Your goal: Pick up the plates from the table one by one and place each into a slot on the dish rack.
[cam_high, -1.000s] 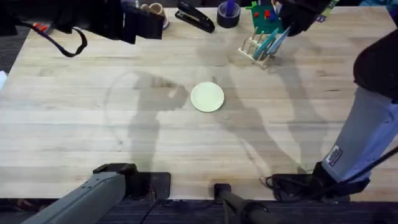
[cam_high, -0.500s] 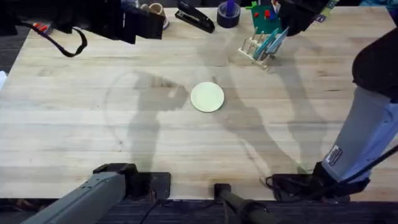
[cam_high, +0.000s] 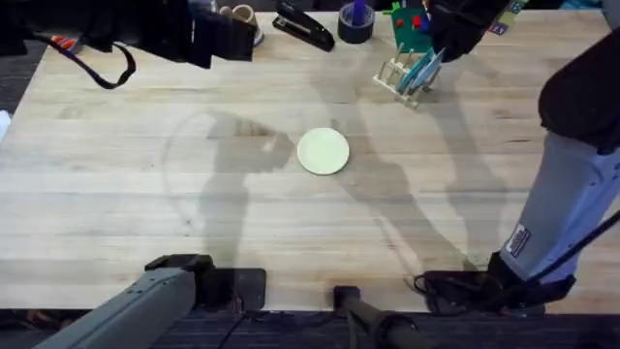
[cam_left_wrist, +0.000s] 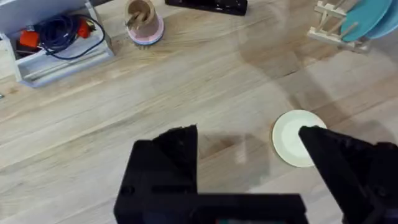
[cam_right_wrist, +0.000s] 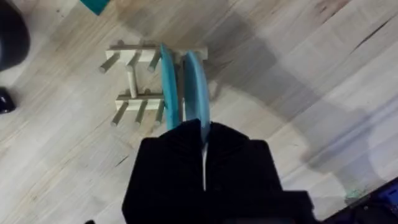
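Note:
A pale cream-yellow plate (cam_high: 323,151) lies flat mid-table, also seen as the cream plate (cam_left_wrist: 291,138) partly behind one left finger. The small wooden dish rack (cam_high: 399,76) stands at the back right. In the right wrist view the rack (cam_right_wrist: 134,81) holds two light blue plates on edge. My right gripper (cam_right_wrist: 204,127) is shut on the rim of the outer blue plate (cam_right_wrist: 195,84), beside the other blue plate (cam_right_wrist: 168,84). From above, the right gripper (cam_high: 438,45) hangs over the rack. My left gripper (cam_left_wrist: 249,158) is open and empty, high over the table at the back left (cam_high: 225,41).
Along the back edge sit a black stapler (cam_high: 304,26), a dark cup with a purple thing in it and a green board with coloured blocks (cam_high: 411,26). A wooden cup on a pink coaster (cam_left_wrist: 144,22) and a grey tray of cables (cam_left_wrist: 56,38) lie at the back left.
The right gripper has shifted slightly left toward the rack, bringing the blue plate more upright in its slot. The left arm and cream plate have not moved.

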You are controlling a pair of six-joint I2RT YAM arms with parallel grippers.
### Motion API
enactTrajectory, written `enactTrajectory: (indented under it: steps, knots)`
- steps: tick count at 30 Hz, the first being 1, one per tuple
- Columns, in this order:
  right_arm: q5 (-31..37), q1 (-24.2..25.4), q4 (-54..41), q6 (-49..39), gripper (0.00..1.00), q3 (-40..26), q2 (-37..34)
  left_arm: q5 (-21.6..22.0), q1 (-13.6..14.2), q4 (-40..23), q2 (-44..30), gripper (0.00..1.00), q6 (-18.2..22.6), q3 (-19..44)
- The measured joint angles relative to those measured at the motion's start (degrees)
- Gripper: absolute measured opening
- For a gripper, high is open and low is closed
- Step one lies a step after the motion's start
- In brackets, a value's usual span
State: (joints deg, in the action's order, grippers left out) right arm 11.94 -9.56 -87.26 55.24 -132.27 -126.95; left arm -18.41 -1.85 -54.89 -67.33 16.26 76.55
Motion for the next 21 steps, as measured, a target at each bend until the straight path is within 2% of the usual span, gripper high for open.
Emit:
enactTrajectory:
  steps: [21]
  knots:
    - [0.0, 0.0, 0.0, 0.0, 0.029, 0.0, -0.6, 0.0, 0.0, 0.0, 0.0, 0.993, 0.0, 0.0]
